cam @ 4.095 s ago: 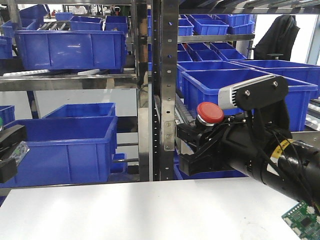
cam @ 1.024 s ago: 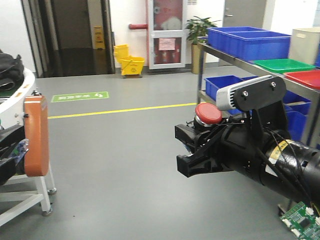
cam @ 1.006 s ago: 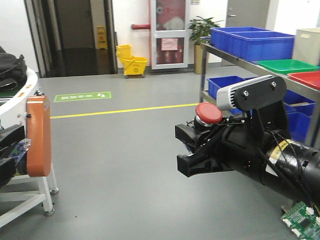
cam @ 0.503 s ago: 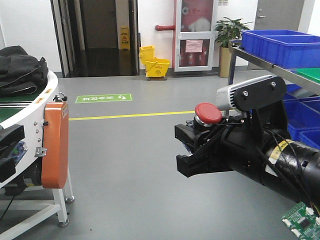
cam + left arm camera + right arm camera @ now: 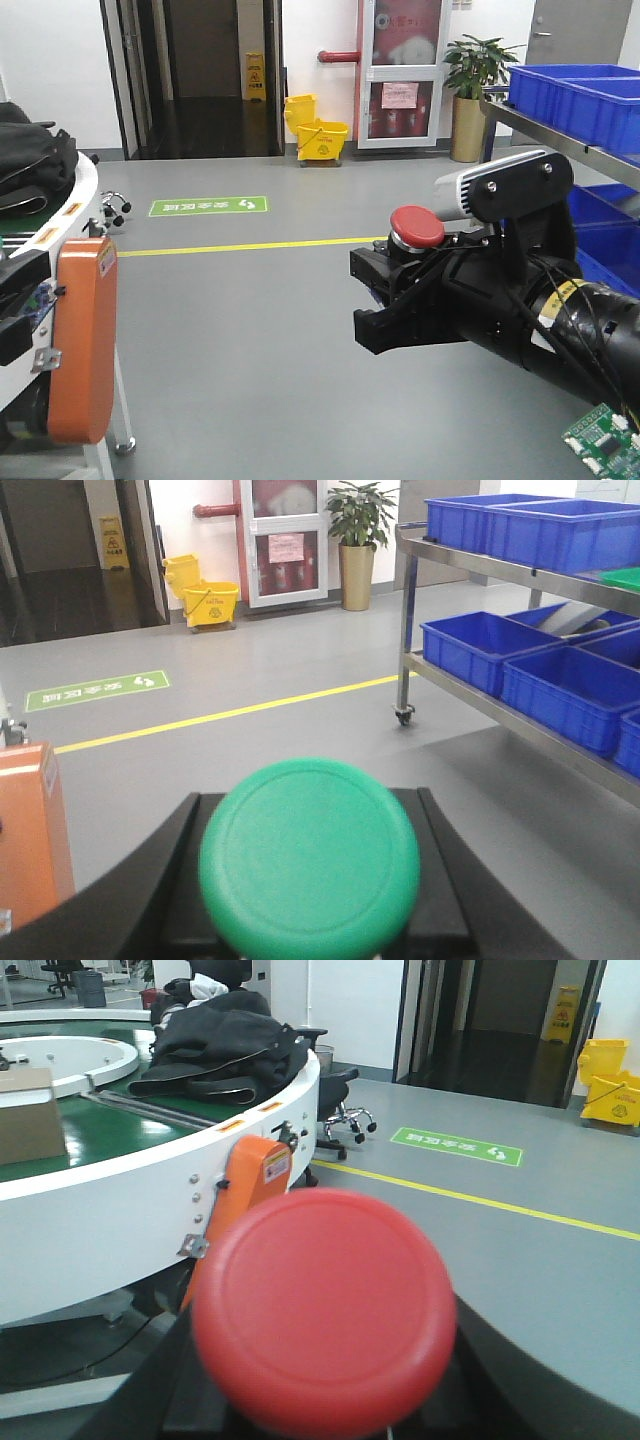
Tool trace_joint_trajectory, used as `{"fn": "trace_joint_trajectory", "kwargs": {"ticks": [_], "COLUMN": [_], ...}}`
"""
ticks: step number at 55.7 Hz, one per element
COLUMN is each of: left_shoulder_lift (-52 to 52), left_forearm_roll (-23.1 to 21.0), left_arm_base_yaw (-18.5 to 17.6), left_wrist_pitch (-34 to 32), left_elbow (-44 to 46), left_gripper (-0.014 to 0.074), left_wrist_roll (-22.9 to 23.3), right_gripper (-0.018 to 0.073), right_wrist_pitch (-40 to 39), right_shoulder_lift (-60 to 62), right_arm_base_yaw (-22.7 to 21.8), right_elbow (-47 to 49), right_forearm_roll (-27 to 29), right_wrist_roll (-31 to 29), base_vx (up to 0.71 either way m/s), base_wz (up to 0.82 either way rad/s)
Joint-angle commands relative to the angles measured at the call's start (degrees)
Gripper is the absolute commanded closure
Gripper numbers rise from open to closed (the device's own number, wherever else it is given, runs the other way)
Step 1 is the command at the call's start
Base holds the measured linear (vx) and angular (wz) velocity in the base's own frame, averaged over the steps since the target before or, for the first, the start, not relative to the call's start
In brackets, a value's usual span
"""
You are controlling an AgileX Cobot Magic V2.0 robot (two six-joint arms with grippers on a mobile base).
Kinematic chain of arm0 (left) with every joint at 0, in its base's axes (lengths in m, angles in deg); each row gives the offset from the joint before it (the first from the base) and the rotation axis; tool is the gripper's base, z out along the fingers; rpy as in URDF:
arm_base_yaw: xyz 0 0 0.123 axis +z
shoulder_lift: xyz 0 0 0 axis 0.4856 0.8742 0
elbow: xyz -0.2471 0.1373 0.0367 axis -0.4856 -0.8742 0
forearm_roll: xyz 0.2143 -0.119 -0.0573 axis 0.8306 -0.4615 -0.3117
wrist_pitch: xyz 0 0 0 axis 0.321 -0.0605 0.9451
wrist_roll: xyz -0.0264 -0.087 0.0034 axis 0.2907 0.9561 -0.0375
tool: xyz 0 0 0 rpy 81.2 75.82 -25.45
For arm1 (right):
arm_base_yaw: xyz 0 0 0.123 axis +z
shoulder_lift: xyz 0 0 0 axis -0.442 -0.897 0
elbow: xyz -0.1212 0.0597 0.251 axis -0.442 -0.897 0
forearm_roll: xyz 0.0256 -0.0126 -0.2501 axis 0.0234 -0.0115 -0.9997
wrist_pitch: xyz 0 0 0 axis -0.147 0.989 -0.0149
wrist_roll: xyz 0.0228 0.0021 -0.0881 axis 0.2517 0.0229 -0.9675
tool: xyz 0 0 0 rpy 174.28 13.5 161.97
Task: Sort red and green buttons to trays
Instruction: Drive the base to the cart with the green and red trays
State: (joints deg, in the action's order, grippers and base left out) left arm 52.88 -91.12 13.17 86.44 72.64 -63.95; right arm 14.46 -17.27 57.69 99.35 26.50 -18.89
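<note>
Within right claw (image 5: 368, 298), red button (image 5: 418, 225)

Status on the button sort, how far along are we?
Done: both buttons are picked up. The left gripper is shut on the green button, the right gripper on the red button.
In hand: both are held over open floor, beside a rack of blue crates.
Left: both placements; neither button is in a tray.

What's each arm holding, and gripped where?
The right gripper holds the red button by the base below its cap. The left gripper holds the green button; its cap hides the grip point.
</note>
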Motion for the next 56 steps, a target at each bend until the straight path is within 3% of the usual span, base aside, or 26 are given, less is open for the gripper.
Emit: {"fn": "trace_joint_trajectory", "kwargs": {"ticks": [1, 56], "left_shoulder_lift": [-0.9, -0.7], "left_forearm_roll": [-0.4, -0.4], "left_arm_base_yaw": [-0.3, -0.3], "left_wrist_pitch": [-4.8, -4.0], "left_elbow": [2.2, 2.2], "left_gripper": [0.0599, 0.0599], "left_wrist_roll": [0.2, 0.2], "right_gripper": [0.0568, 0.0568], "right_wrist_pitch": [-5.2, -5.2], "right_shoulder_lift": [1.6, 1.6], "right_arm_base_yaw": [-0.2, -0.2], "right_elbow": [2.3, 2.3], "right_forearm_roll": [0.0, 0.0], "right_wrist_roll": [-0.1, -0.1], "base_vx": [0.47, 0.5], "base_wz": [0.01, -0.01]}}
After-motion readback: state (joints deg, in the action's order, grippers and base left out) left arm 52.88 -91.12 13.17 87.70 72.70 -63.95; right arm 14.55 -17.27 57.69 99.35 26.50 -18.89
